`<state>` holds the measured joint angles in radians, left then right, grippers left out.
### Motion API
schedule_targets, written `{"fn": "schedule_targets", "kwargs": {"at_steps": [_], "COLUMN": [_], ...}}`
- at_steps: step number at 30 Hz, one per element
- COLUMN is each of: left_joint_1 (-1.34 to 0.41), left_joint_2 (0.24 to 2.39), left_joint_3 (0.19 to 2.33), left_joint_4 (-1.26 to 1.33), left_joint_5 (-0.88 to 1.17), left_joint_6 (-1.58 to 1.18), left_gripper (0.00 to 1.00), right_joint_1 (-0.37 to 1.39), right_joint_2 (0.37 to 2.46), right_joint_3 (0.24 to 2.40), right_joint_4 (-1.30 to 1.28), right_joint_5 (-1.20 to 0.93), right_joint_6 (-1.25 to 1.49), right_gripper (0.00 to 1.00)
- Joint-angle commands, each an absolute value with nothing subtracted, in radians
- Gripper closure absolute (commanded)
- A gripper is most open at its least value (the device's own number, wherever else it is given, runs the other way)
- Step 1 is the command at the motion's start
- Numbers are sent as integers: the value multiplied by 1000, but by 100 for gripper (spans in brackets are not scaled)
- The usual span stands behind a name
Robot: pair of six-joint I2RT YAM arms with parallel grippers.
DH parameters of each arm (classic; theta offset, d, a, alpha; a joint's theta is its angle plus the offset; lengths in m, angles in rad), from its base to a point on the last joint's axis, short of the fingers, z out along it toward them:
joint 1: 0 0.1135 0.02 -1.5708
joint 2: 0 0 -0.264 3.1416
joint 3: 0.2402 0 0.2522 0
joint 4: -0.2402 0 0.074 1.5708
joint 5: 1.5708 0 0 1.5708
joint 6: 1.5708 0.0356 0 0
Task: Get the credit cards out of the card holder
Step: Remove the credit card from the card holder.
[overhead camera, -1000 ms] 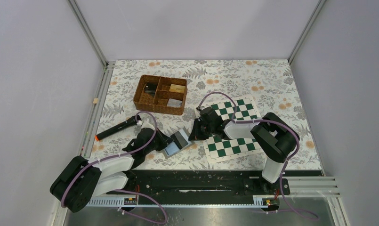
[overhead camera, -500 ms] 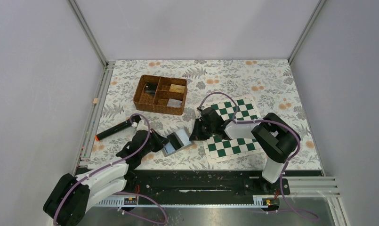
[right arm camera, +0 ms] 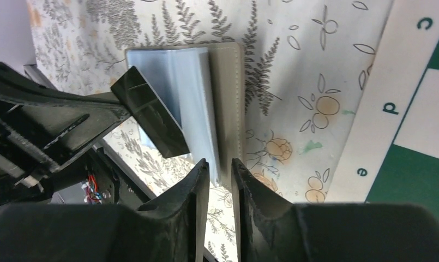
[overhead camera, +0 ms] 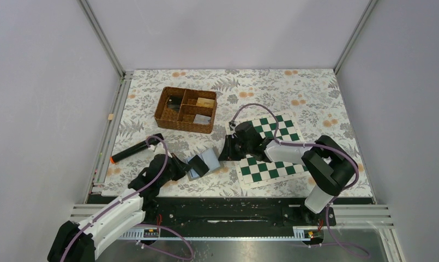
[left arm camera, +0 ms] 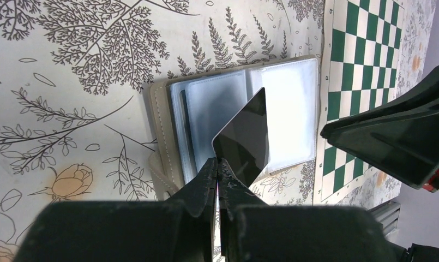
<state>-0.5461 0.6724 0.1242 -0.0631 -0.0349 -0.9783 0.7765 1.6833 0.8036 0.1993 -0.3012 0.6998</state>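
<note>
From above, the card holder (overhead camera: 205,161) lies open between your left claw (overhead camera: 188,164) and right claw (overhead camera: 222,156). Left wrist: that claw pinches 1 dark card (left arm camera: 241,144). Right wrist: claw narrow, holder's edge between its fingers (right arm camera: 198,185), grip unclear.

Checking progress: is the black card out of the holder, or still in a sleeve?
Out, it seems: the left hand pinches the card by a corner, over the open holder, no edge tucked in.
</note>
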Motion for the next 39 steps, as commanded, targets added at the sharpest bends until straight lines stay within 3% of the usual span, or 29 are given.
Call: {"fn": "schedule_targets", "kwargs": {"at_steps": [1, 10, 14, 18, 23, 28, 34, 39], "left_joint_1": [-541, -541, -541, -541, -541, -541, -541, -542], "left_joint_2": [633, 636, 640, 639, 628, 626, 630, 642], "left_joint_3": [152, 157, 160, 161, 157, 156, 162, 156], "left_joint_4": [-95, -75, -70, -64, -61, -55, -50, -28], "left_joint_5": [-45, -8, -5, -5, -5, -5, 16, 29], "left_joint_6": [-948, -949, -947, -945, -936, -926, -917, -916], "left_gripper": [100, 100, 100, 100, 100, 100, 100, 100], "right_joint_1": [767, 768, 771, 771, 770, 770, 770, 771], "right_joint_2": [1624, 1550, 1529, 1617, 1768, 1882, 1973, 2022], "right_joint_3": [825, 825, 850, 940, 1086, 1210, 1264, 1292], "right_joint_4": [212, 266, 279, 265, 240, 130, 97, 96], "right_joint_5": [-358, -434, -485, -585, -725, -730, -764, -839], "right_joint_6": [631, 649, 635, 582, 542, 469, 409, 341], "right_gripper": [69, 65, 55, 49, 49, 48, 39, 41]}}
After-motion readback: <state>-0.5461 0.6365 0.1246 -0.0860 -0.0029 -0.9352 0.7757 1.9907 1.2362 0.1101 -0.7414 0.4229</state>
